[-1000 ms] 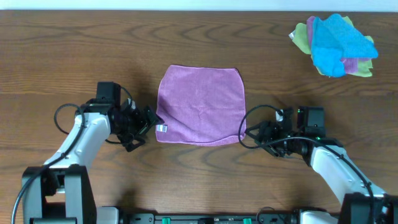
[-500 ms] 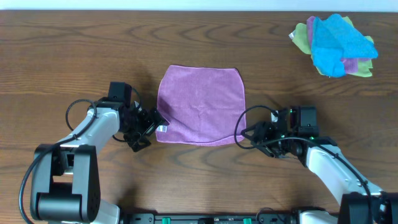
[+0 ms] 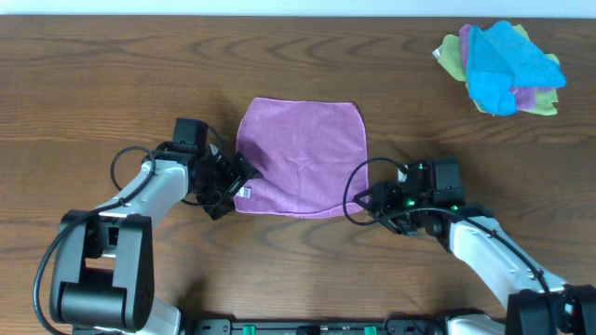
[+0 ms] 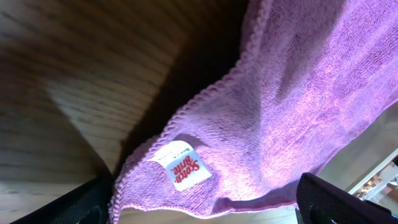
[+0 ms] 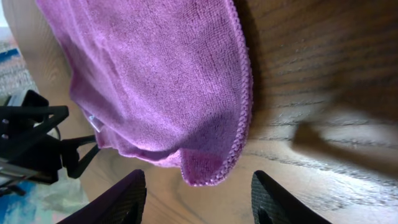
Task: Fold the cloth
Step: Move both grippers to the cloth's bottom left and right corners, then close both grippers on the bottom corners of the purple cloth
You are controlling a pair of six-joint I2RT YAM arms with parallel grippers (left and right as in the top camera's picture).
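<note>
the soft lilac terry cloth is laid flat mid-way across the dark wooden table. the corner-grasping step appears in hand: the left gripper is spread wide about the near-left corner, the right gripper partly parted about the near-right corner; nothing is held. next, both corners would need pinching and carrying far.

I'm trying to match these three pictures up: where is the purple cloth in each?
Overhead: cloth lies flat, centre.
Left wrist: cloth fills the right, corner at bottom.
Right wrist: cloth fills upper left, corner at bottom centre.
Shared landmark: its white label, tiny in right wrist.
</note>
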